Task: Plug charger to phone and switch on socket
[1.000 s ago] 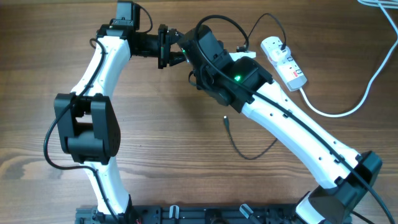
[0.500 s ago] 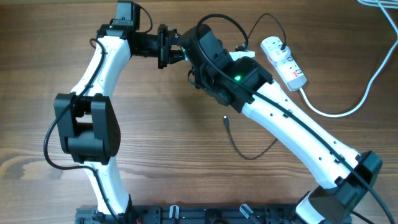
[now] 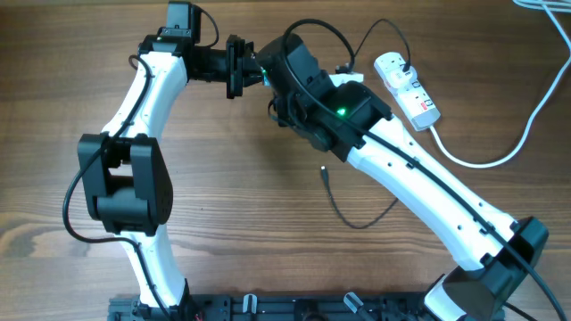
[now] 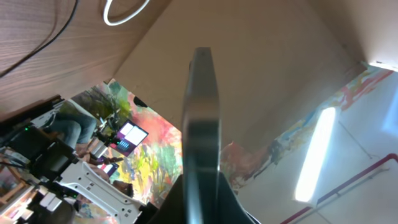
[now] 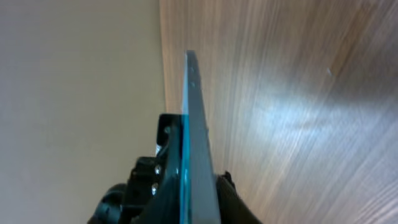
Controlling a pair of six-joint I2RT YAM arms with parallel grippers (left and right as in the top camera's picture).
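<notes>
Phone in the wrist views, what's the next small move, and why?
Probably finish opening the right gripper and back off, leaving the phone with the left gripper: the left seems clamped on it and the right is already opening, while the charger plug lies unplugged on the table.

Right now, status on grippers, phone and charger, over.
Grippers: left gripper shut on phone, edge-on; right gripper opening. On table: charger tip, loose, unplugged. In the way: right arm over its cable; socket untouched.

wood-grain table, plain beige wall, colourful mural, bright ceiling strip light
</notes>
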